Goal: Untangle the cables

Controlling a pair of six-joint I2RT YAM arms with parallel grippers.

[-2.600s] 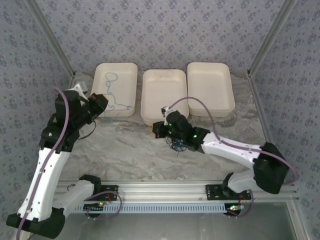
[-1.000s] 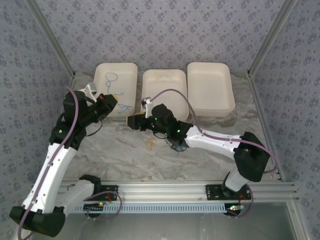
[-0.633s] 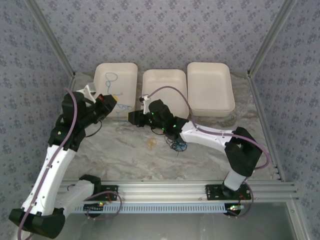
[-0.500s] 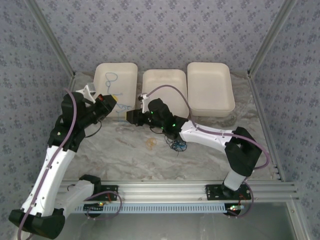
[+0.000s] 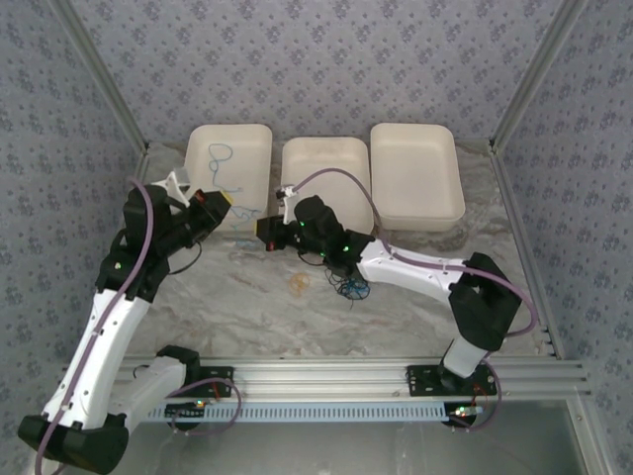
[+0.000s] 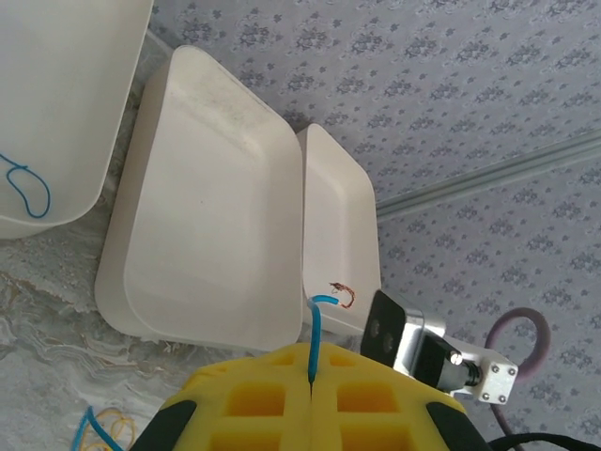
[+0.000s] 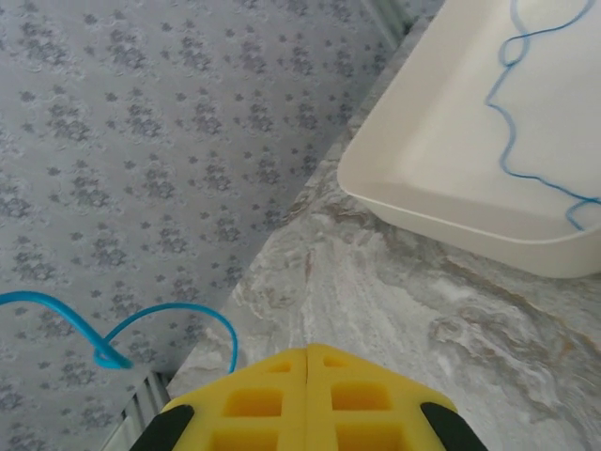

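The cables lie in three places. A dark blue-and-black tangle (image 5: pixel 348 288) and a small yellow-tan coil (image 5: pixel 297 285) rest on the marble table, and a loose blue cable (image 5: pixel 222 163) lies in the left tray (image 5: pixel 198 139). My left gripper (image 5: pixel 226 201) hangs at that tray's front edge. Its yellow fingers (image 6: pixel 254 404) are shut on a blue cable end (image 6: pixel 315 329) with bare copper strands at its tip. My right gripper (image 5: pixel 259 230) is just right of it. This gripper (image 7: pixel 307 355) is shut, and a blue cable loop (image 7: pixel 160 315) runs in under its left finger.
A middle tray (image 5: pixel 321 188) and a right tray (image 5: pixel 415 173), both white, stand along the back. Patterned walls and metal frame posts (image 5: pixel 114 109) close in the sides. The aluminium rail (image 5: pixel 316 381) with both arm bases runs along the near edge.
My right arm swung left from the tangle toward the left gripper, and its jaws are shut. The left gripper stayed shut and shifted only slightly.
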